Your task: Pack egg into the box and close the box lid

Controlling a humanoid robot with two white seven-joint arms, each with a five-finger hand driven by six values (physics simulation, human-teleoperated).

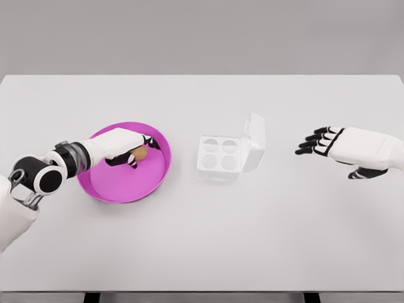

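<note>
A brown egg lies in a magenta plate at the left of the white table. My left hand reaches over the plate with its fingers curled around the egg. A white egg box stands at the table's middle, its four cups empty and its lid raised on the right side. My right hand hovers to the right of the box, fingers spread and holding nothing.
The white table spans the whole view, its front edge near the picture's bottom. A grey wall rises behind it. My left forearm crosses the plate's left rim.
</note>
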